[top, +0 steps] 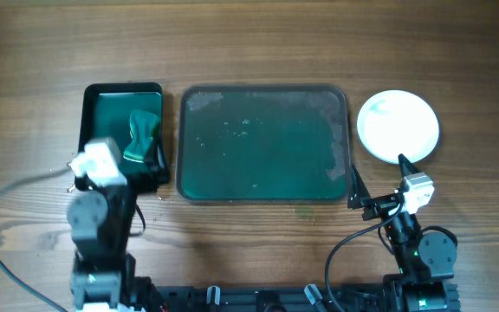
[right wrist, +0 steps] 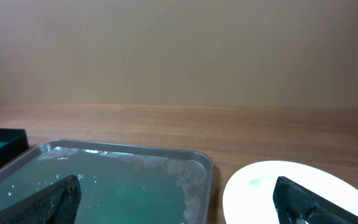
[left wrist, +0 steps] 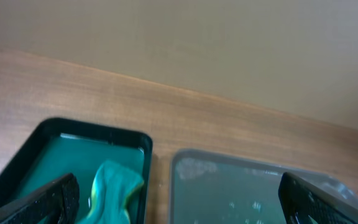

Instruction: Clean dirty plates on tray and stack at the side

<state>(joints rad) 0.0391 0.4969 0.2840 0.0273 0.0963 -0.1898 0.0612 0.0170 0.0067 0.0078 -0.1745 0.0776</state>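
The large dark-green tray point(top: 263, 144) lies mid-table with no plates on it, only wet streaks and droplets; it also shows in the left wrist view point(left wrist: 253, 193) and the right wrist view point(right wrist: 123, 180). White plates point(top: 398, 126) sit to the right of the tray on the wood, seen as one round disc; a faint teal mark shows on it in the right wrist view point(right wrist: 291, 186). My left gripper point(top: 154, 160) is open and empty over the small tray's right side, point(left wrist: 179, 202). My right gripper point(top: 378, 178) is open and empty, between the tray's right edge and the plates, point(right wrist: 176, 199).
A smaller deep green tray point(top: 102, 104) at the left holds a teal-green sponge or cloth point(top: 141, 134), also in the left wrist view point(left wrist: 114, 190). Bare wooden table point(top: 249, 43) lies around. A grey cable runs at the front left.
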